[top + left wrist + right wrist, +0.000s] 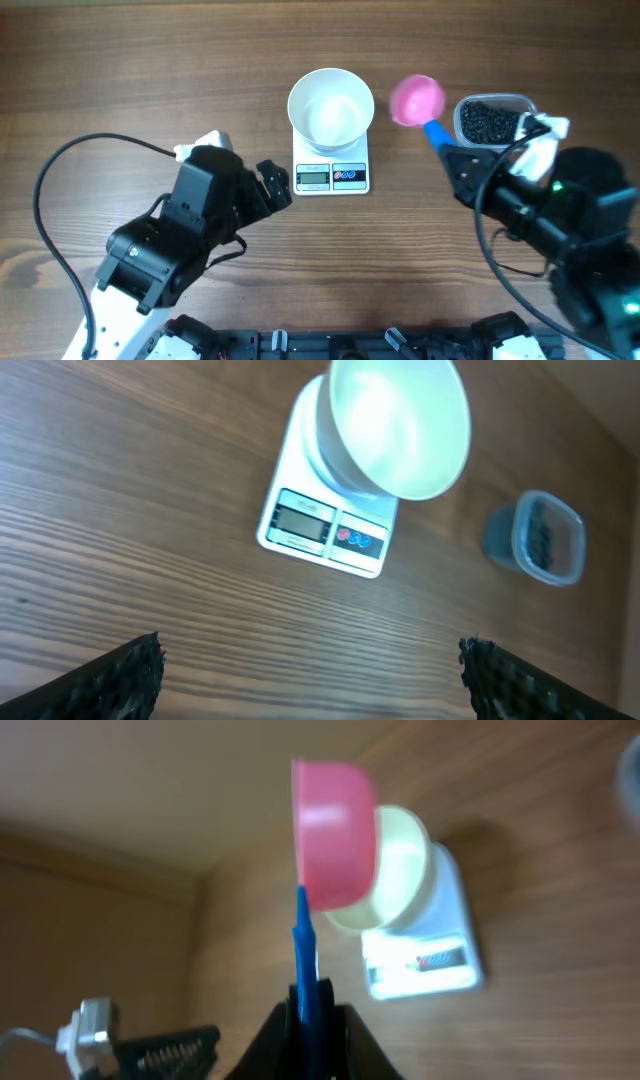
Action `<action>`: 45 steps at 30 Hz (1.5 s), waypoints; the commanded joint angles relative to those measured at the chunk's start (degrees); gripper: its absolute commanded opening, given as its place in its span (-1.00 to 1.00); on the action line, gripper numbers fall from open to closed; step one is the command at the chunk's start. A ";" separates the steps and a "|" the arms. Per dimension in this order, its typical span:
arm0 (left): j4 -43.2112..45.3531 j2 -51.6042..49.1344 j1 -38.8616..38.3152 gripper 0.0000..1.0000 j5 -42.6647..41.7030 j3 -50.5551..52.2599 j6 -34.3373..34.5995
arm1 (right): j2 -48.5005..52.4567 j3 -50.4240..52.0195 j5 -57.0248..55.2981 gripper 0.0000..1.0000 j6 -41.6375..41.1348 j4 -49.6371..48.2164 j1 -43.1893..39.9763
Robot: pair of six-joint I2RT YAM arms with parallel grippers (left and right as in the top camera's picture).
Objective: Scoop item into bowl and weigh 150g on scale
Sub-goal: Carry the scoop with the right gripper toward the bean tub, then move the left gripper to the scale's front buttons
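The right fingers [265, 1050] pinch the pink scoop [417, 98] by its handle, holding it between the clear tub [458, 112] and the white bowl [300, 100] on the scale [332, 177]. Scoop and bowl both look empty, so loading seems the step in hand. Next the scoop must dip into the black beans [488, 124] in the tub. The left fingers [120, 680] hang spread wide near the scale. The counter [150, 70] is brown wood grain, and little of the room shows.
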State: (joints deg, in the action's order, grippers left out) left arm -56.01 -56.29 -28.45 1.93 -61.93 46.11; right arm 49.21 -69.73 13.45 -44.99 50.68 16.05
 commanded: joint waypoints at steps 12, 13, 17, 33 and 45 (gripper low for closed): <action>1.60 -1.22 0.22 1.00 3.76 -0.83 -6.01 | 6.95 -8.90 -8.33 -0.91 11.76 8.61 -0.22; 1.55 -1.51 0.22 1.00 3.72 -0.83 -6.97 | 7.23 -8.90 -8.35 -0.91 11.78 9.14 -0.22; 1.22 -2.67 0.22 1.00 2.71 -0.83 -10.75 | 8.46 -8.90 -8.37 -0.91 11.91 9.46 -0.22; -2.14 -3.41 0.22 1.00 -2.82 -0.81 -12.68 | 10.21 -8.90 -4.31 -0.91 14.62 10.67 -0.17; -2.54 -7.54 0.17 1.00 -5.14 -0.76 -12.92 | 10.27 -8.90 -6.73 -0.91 13.53 1.07 -0.17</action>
State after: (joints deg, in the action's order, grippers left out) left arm -58.33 -61.76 -28.45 -2.07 -61.98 34.52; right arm 59.27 -77.82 9.10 -31.62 53.12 16.05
